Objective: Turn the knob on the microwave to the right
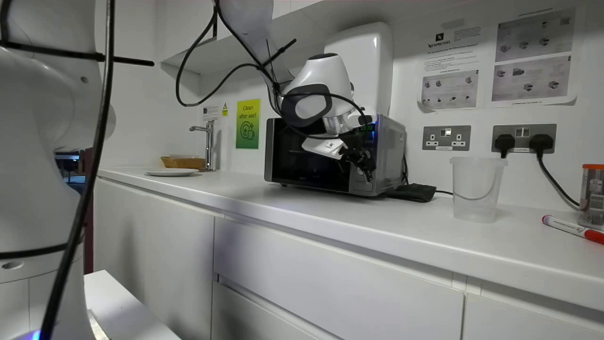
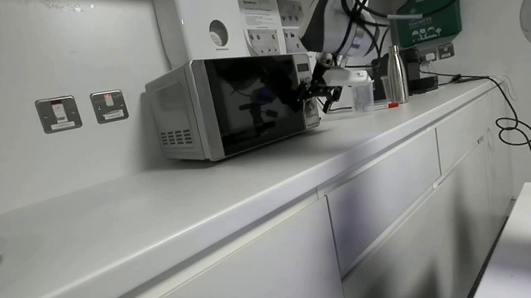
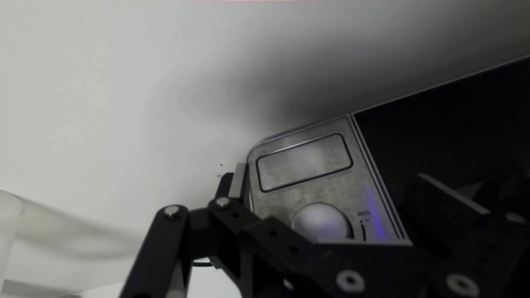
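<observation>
The silver-grey microwave (image 1: 302,163) with a dark glass door stands on the counter. It also shows in an exterior view (image 2: 176,112) from its other side. In the wrist view its silver control panel carries a round silver knob (image 3: 321,221) and a rectangular button (image 3: 304,162). The knob's lower part is hidden behind the gripper body. My gripper (image 3: 344,188) is open, one finger at the panel's outer edge and the other over the dark door, with the knob between them. Nothing is held. Contact with the knob cannot be told. The gripper (image 2: 313,98) is at the panel in both exterior views.
A clear plastic bucket (image 1: 477,189), a red marker (image 1: 573,229) and a jar (image 1: 592,196) stand or lie on the counter. A steel bottle (image 2: 397,75) stands farther along. A plate (image 1: 172,172) lies near the tap (image 1: 209,144). A white wall-mounted box (image 2: 200,14) is above the microwave.
</observation>
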Tool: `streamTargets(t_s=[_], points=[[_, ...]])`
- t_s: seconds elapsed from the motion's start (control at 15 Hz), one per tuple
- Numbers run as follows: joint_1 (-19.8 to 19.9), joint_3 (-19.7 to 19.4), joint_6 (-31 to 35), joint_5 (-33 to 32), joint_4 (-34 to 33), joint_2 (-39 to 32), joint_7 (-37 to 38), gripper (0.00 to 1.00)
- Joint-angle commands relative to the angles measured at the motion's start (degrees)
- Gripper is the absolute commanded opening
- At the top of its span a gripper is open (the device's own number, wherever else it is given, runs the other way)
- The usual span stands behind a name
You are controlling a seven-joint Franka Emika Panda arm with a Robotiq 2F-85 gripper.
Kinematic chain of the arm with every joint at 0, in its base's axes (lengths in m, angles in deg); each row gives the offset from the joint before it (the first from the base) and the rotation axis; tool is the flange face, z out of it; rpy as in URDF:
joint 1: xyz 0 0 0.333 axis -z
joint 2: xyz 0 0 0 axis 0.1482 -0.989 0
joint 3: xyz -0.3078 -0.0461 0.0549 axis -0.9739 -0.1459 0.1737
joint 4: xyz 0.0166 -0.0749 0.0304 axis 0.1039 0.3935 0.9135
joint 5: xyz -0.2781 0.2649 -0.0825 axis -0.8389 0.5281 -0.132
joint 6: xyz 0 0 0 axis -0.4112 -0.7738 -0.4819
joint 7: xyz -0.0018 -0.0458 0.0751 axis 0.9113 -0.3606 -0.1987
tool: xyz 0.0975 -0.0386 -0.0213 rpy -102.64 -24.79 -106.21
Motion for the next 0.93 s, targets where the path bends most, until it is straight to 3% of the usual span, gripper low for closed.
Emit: streamTargets(t_s=[0.0, 0.07, 0.13, 0.27, 0.33, 0.47, 0.87], points=[[1.69, 0.67, -1.32, 2.76, -1.66, 0.20, -4.95, 1.00], [1.83, 0.61, -1.29, 2.74, -1.52, 0.40, -5.45, 1.00], [1.75, 0.43, -0.45, 2.12, -1.01, 0.64, -5.50, 0.89], [1.70, 0.84, -0.32, 2.53, -0.73, 1.00, -7.00, 0.91], [1.67, 0.91, -0.39, 2.73, -0.76, 1.05, -7.39, 0.65], [1.57, 0.88, -0.30, 2.57, -0.71, 1.06, -7.75, 0.59], [1.61, 0.80, -0.03, 2.45, -0.84, 1.46, -8.02, 0.71]])
